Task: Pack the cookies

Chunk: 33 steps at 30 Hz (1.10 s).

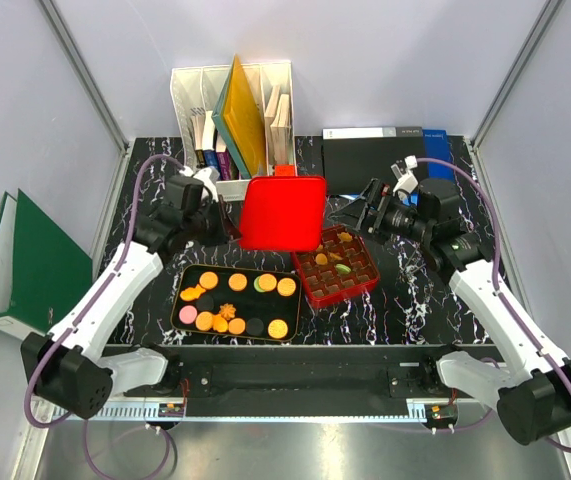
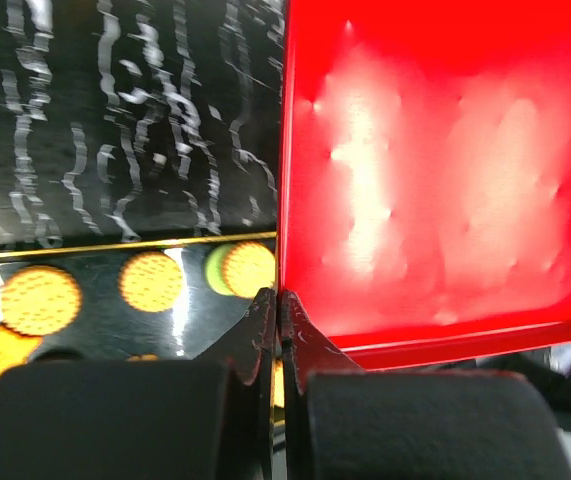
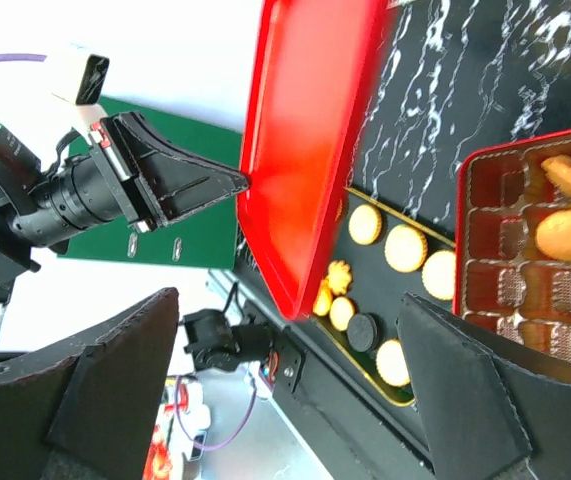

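The cookies (image 1: 233,300) lie on a black gold-rimmed tray (image 1: 187,276) at the table's front left; most are orange and yellow, with pink, green and black ones among them. A few cookies (image 1: 335,262) sit in the red gridded tin (image 1: 310,290) to its right. A red lid (image 1: 283,212) hangs tilted above the table between tray and tin. My left gripper (image 1: 233,229) is shut on the lid's left edge (image 2: 283,200), its jaws pinched on the rim. My right gripper (image 1: 357,212) stands open just right of the lid (image 3: 305,150), not touching it. The tray's cookies (image 3: 405,248) show between its fingers.
A white file holder (image 1: 187,85) with books and a yellow folder stands at the back. Black and blue binders (image 1: 375,160) lie at the back right. A green binder (image 1: 35,262) leans outside the left wall. The table is black marble (image 1: 415,300).
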Available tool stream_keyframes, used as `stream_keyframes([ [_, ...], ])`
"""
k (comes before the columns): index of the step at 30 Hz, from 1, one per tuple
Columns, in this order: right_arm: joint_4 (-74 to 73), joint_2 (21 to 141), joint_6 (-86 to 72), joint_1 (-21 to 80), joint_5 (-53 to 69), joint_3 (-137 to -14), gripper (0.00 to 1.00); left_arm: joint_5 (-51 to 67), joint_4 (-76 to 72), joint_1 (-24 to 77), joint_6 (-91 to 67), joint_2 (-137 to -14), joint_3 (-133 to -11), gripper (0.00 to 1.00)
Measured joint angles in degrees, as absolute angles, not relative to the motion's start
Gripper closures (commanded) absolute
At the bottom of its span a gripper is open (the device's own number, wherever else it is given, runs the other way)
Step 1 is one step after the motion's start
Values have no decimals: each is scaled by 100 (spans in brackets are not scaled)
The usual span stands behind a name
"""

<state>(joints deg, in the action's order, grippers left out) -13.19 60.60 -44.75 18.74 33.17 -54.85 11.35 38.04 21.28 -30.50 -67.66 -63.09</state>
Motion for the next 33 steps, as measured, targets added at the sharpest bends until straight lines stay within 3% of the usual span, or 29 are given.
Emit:
stream_keyframes([
  [12, -1310, 6243, -4158, 1874, 3437, -5461, 5, 1188, 3800, 2246, -3186, -5999, -5900, 100],
  [24, -930, 7314, -4158, 2397, 3579, -5723, 9, 1293, 3817, 2482, -3291, -5927, -5634, 100],
  [27, -810, 7564, -4154, 2508, 3612, -5854, 16, 1326, 3815, 2565, -3293, -5948, -5636, 100],
  [33, -666, 7828, -4117, 2569, 3706, -5892, 53, 1361, 3813, 2600, -3293, -5948, -5647, 100],
])
